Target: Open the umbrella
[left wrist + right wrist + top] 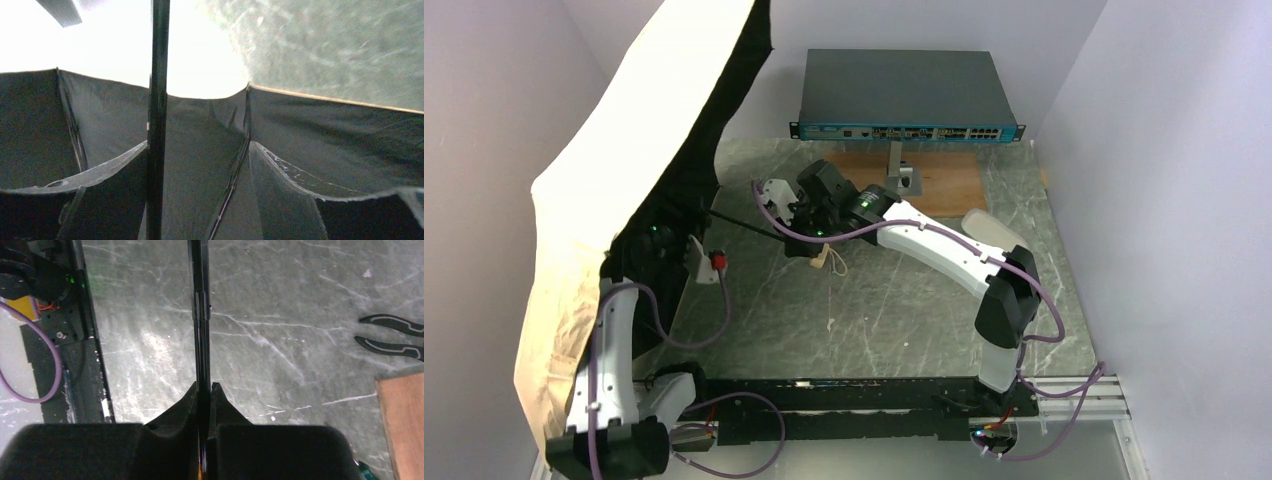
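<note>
1. The umbrella [629, 150] is standing open at the upper left of the top view. The beige side is facing out and the black lining in, and it is tipped on its side over the left arm.
2. Its shaft [744, 226] is running from there toward frame centre, above the counter [904, 300].
3. The right pincer [204, 387] is pinching the shaft, pressed together on it near the handle end, with the handle loop [829, 262] dangling just below.
4. The left pincer [199, 150] is sitting inside the open umbrella with its fingers spread. The shaft is passing between them and nothing is gripped.
5. Progress: the opening is looking done, judging by the taut fabric. Whether the slider is latched isn't showing.
6. What's remaining is probably only releasing it or setting it down.
</note>
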Robot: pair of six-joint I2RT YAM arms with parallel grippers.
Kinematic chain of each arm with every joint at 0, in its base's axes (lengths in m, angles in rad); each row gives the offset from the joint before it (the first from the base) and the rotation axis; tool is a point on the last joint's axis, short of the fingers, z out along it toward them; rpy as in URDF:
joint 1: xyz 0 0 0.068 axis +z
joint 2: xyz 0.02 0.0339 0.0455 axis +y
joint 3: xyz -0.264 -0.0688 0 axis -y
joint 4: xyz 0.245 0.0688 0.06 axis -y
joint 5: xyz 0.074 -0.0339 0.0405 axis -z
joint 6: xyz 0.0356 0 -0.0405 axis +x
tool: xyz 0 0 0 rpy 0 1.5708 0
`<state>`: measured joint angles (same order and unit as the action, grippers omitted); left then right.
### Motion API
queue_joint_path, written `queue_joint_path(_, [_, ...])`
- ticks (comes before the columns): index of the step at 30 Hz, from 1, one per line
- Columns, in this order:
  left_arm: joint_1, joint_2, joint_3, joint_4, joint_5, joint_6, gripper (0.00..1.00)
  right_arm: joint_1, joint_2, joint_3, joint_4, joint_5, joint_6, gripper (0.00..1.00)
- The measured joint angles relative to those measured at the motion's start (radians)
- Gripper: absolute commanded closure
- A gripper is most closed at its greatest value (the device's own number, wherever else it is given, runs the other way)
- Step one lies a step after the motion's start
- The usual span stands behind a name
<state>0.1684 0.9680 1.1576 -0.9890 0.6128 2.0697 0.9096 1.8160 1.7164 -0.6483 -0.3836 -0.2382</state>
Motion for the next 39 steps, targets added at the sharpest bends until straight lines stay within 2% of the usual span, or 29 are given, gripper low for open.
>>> queue_joint_path(7, [-0.103, -0.118, -0.005, -0.205, -0.002, 0.0, 0.27, 0.002, 0.0, -0.004, 0.066, -0.027, 0.086, 1.0])
queue_joint_path(13, [-0.151, -0.099, 0.074, -0.401, 0.002, 0.0, 0.27, -0.023, 0.0, -0.079, 0.31, -0.008, 0.223, 1.0])
queue_joint_path(18, [-0.258, -0.066, 0.182, -0.483, 0.023, -0.003, 0.26, -0.027, 0.0, -0.212, 0.542, 0.031, 0.318, 1.0])
queue_joint_path(23, [-0.354, -0.068, 0.256, -0.528, 0.061, -0.155, 0.25, -0.026, 0.004, -0.304, 0.746, 0.081, 0.352, 1.0])
queue_joint_path(27, [-0.372, -0.07, 0.326, -0.543, 0.109, -0.365, 0.26, -0.017, 0.044, -0.306, 0.858, 0.162, 0.356, 1.0])
queue_joint_path(31, [-0.373, -0.122, 0.311, -0.538, 0.142, -0.555, 0.25, -0.016, 0.116, -0.305, 0.959, 0.241, 0.357, 1.0])
queue_joint_path(32, [-0.373, -0.153, 0.287, -0.527, 0.146, -0.61, 0.24, -0.016, 0.135, -0.305, 0.977, 0.256, 0.356, 0.96])
queue_joint_path(36, [-0.373, -0.282, 0.212, -0.499, 0.133, -0.798, 0.24, -0.014, 0.177, -0.323, 1.026, 0.294, 0.349, 0.69])
queue_joint_path(38, [-0.373, -0.347, 0.204, -0.489, 0.107, -0.904, 0.24, -0.014, 0.177, -0.35, 1.053, 0.298, 0.344, 0.45])
queue_joint_path(39, [-0.375, -0.368, 0.204, -0.481, 0.092, -0.95, 0.24, -0.014, 0.177, -0.362, 1.07, 0.297, 0.34, 0.37])
